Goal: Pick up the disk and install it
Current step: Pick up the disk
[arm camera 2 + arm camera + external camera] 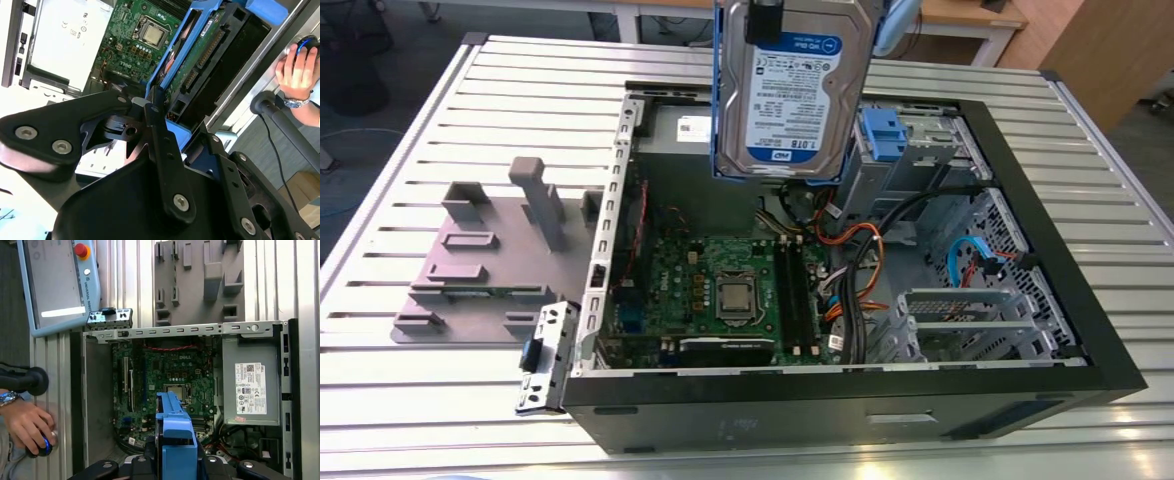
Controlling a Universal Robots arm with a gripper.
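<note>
When taken from the exterior view, finds the disk (pixel 787 85) hanging upright, label outward, above the open computer case (pixel 854 395). Turning to the second wrist view, shows the gripper (pixel 162 112) clamped on the disk's blue-railed edge, green circuit side visible. Looking through the first wrist view, meets the disk's blue rail above the motherboard (pixel 165 370), near the grey power supply (pixel 250 365), a person's hand (pixel 22 422) on a mouse (pixel 44 446).
</note>
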